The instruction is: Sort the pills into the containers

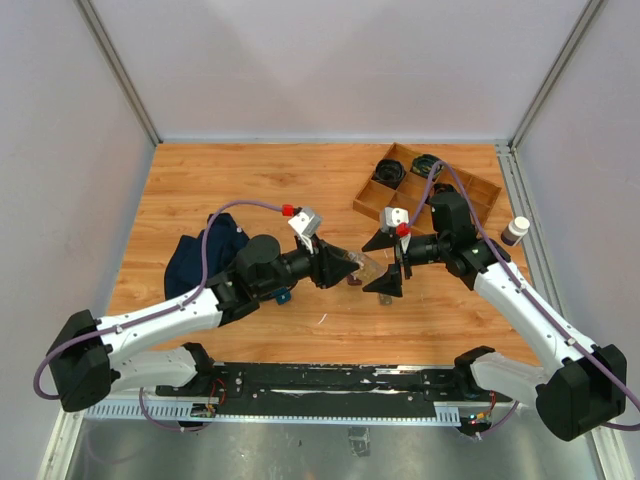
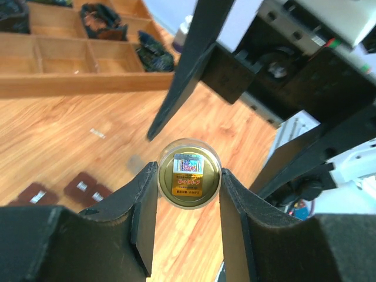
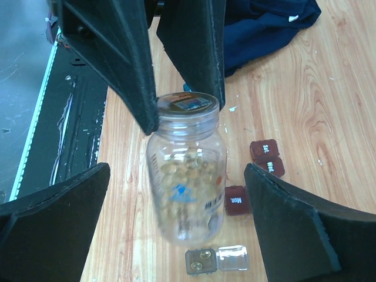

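Left claw (image 2: 188,176) clamps jar (image 3: 187,200) by its lid (image 3: 187,104), pills (image 3: 185,170) inside. Right claw (image 3: 177,167) gapes wide beside the body, empty, having just let go of the jar.

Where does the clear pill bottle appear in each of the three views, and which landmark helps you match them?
Top external: the pill bottle lies a little below and right of centre.
Left wrist: dead centre, seen end-on.
Right wrist: centre, side-on, with pills visible inside.
Landmark: the left gripper, whose black fingers clamp the bottle in every view.
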`<state>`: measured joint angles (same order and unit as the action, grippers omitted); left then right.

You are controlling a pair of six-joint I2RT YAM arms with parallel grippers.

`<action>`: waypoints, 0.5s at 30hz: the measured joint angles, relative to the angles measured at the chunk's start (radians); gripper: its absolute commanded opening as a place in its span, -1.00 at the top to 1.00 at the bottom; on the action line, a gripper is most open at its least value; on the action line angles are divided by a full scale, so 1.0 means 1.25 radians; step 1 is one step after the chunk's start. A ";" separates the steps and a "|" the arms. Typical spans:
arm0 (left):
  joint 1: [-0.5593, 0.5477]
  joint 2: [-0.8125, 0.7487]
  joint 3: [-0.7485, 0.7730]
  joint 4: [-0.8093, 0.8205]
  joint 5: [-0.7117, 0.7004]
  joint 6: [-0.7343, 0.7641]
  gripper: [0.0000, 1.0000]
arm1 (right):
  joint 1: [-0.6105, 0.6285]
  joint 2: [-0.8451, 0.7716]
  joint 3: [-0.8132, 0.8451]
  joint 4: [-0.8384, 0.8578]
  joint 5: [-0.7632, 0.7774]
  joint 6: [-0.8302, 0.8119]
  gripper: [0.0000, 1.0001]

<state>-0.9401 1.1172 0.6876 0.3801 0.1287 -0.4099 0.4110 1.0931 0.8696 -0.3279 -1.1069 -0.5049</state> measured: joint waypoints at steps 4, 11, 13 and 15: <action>0.002 -0.040 -0.049 -0.049 -0.070 0.020 0.99 | -0.003 0.001 0.001 -0.012 0.000 -0.010 -0.97; 0.122 -0.049 -0.075 -0.200 -0.204 0.063 0.99 | -0.013 0.002 0.001 -0.023 0.004 -0.017 -0.97; 0.170 -0.038 -0.074 -0.221 -0.232 0.075 1.00 | -0.015 0.007 0.001 -0.024 0.006 -0.019 -0.97; 0.207 -0.014 -0.070 -0.234 -0.250 0.086 0.99 | -0.015 0.013 0.001 -0.025 0.009 -0.019 -0.97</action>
<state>-0.6815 1.0996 0.6006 0.0872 -0.1837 -0.3023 0.3920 1.1095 0.8707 -0.3588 -1.0954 -0.5289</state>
